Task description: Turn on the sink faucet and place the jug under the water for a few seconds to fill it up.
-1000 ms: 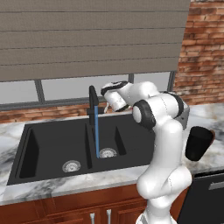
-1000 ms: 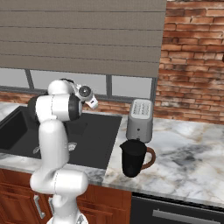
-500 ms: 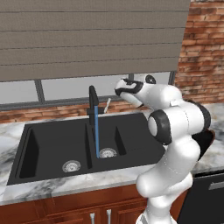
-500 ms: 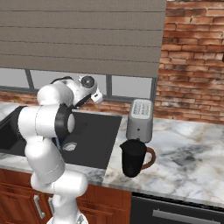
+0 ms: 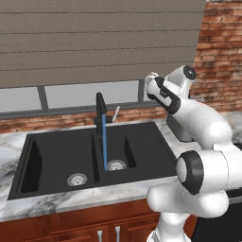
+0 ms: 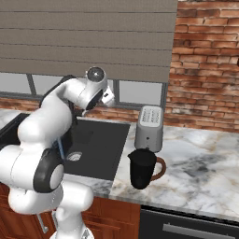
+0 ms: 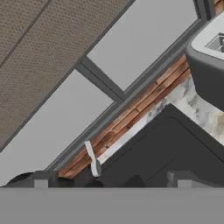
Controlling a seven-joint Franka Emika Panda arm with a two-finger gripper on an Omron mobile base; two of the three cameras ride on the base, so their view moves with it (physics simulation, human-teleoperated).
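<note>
Over the last second the arm has swung away from the sink faucet (image 5: 100, 109) toward the right, its wrist now lifted above the right end of the sink (image 5: 56, 151); the water (image 5: 104, 146) was already running then and runs the same now.

In the left base view the blue stream falls straight from the spout into the right basin, landing beside the silver drain. The small pale lever (image 5: 116, 113) stands tilted up beside the faucet, so by my reading the turning-on step is finished.

In the right base view the jug (image 6: 142, 169) stands upright on the table (image 6: 200, 163), just in front of the silver toaster (image 6: 149, 127), well apart from the wrist. It is not held.

In the hand view the claw (image 7: 111, 180) has its tips spread wide with nothing between them, looking over the lever and the sink's rear edge, the toaster at the upper right.

What remains is fetching the jug and carrying it under the stream.
</note>
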